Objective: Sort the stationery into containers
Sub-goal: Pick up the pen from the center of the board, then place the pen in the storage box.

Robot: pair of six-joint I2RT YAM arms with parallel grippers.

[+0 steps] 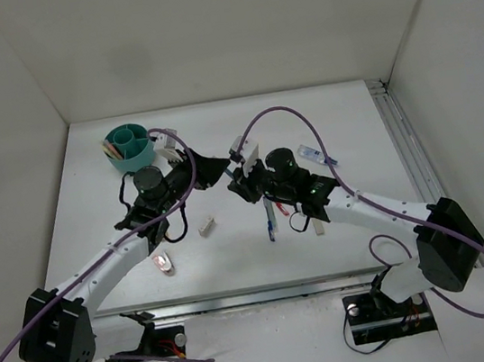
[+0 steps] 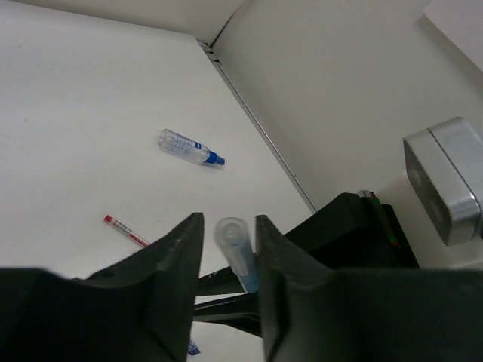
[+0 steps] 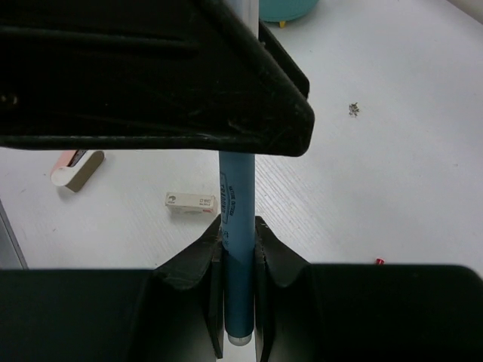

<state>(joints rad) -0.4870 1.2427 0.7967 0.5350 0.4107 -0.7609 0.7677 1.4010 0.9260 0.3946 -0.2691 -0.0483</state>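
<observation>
Teal round plastic cup (image 1: 130, 146) sits by the far-left corner of the white bench (image 1: 351, 119). Right of it, your left gripper (image 2: 228, 222) straddles the clear-capped end of the slim blue pen (image 3: 238, 188); pinching or not, I cannot tell. The pen's long axis runs left-right, bridging both grippers mid-bench. Right gripper (image 3: 238, 230) clamps the barrel tight. Your left arm's nearer the cup, so I'd judge a handover. Overhead barely shows the pen; both wrist views do.
</observation>
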